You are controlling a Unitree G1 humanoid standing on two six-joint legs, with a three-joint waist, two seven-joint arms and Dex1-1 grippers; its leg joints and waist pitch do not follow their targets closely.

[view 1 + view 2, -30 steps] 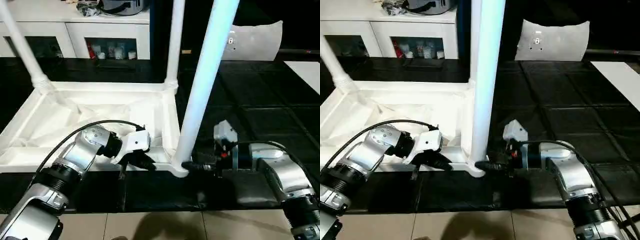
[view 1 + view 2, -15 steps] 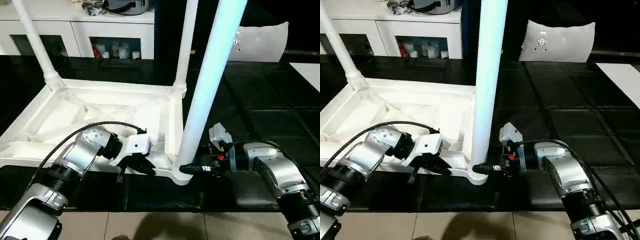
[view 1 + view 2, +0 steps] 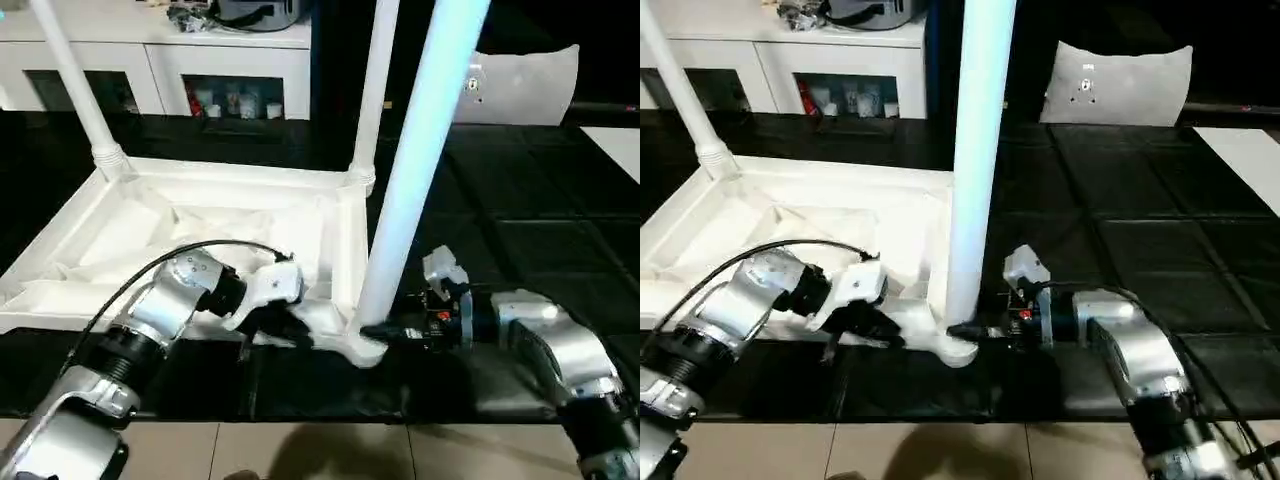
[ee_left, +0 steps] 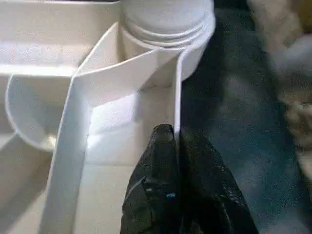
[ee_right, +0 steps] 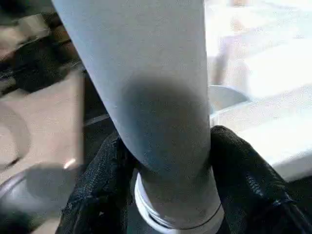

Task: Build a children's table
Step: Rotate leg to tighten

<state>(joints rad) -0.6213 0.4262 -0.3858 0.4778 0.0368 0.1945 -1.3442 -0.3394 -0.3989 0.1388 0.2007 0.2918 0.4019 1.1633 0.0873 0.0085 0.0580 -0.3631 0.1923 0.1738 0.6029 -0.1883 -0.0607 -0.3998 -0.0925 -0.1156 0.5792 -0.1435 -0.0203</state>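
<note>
White plastic rectangular table top lies upside down on the black-covered work table, ribbed underside up. Landmark: its near corner socket. The nearest long white tapered tubular leg stands upright in that socket. Right gripper is at the socket's right side, black jaws clamped on the leg's base, one finger on each side. Left gripper is just left of the socket, jaws pressed together, pinching the thin white side wall of the top. Two more white legs stand in the far corner sockets. White cabinet with glass doors sits well behind the top.
</note>
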